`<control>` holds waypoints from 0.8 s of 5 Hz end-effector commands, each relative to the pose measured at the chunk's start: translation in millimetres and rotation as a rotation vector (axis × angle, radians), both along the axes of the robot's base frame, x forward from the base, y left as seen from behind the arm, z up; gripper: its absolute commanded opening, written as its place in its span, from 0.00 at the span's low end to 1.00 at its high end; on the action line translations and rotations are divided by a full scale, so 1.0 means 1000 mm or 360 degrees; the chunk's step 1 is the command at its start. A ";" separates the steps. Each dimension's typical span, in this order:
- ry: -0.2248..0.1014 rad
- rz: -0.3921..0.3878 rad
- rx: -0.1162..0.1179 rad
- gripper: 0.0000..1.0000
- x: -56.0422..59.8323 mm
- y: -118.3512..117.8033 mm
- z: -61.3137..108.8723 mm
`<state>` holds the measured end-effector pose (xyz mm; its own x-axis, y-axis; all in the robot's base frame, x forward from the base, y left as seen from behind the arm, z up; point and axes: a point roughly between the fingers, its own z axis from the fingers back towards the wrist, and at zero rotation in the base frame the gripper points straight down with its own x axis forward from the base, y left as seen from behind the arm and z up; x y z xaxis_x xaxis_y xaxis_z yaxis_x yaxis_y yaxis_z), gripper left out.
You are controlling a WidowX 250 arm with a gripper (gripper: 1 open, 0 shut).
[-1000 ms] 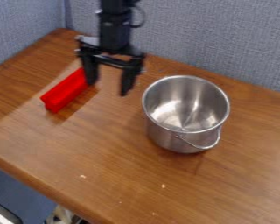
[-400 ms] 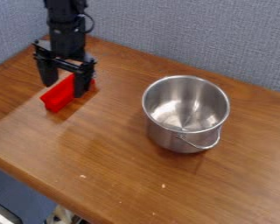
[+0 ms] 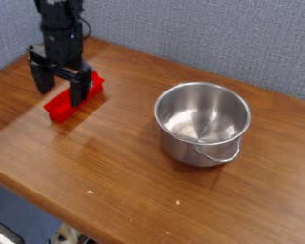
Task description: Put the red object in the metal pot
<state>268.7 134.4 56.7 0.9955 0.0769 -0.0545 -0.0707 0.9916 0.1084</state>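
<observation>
The red object [image 3: 66,107] is a long bright red block lying on the wooden table [image 3: 104,162] at the left. My black gripper [image 3: 61,91] hangs over its middle, jaws open and pointing down, one finger on each side of the block. Nothing is held. A finger hides part of the block's middle. The metal pot [image 3: 202,121] stands upright at the right of the table, shiny and empty, with its wire handle folded down at the front.
A blue-grey fabric wall [image 3: 219,38] runs behind the table. The table's front edge [image 3: 66,205] slants across the lower left, with floor clutter below it.
The gripper has swung left from the middle of the table, away from the pot, and come down over the red block. Block and pot have not moved.
</observation>
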 end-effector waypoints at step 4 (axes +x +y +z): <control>-0.0049 0.0100 -0.0005 1.00 0.029 0.046 0.001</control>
<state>292.3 172.1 41.7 0.9892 0.1265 -0.0739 -0.1202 0.9892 0.0840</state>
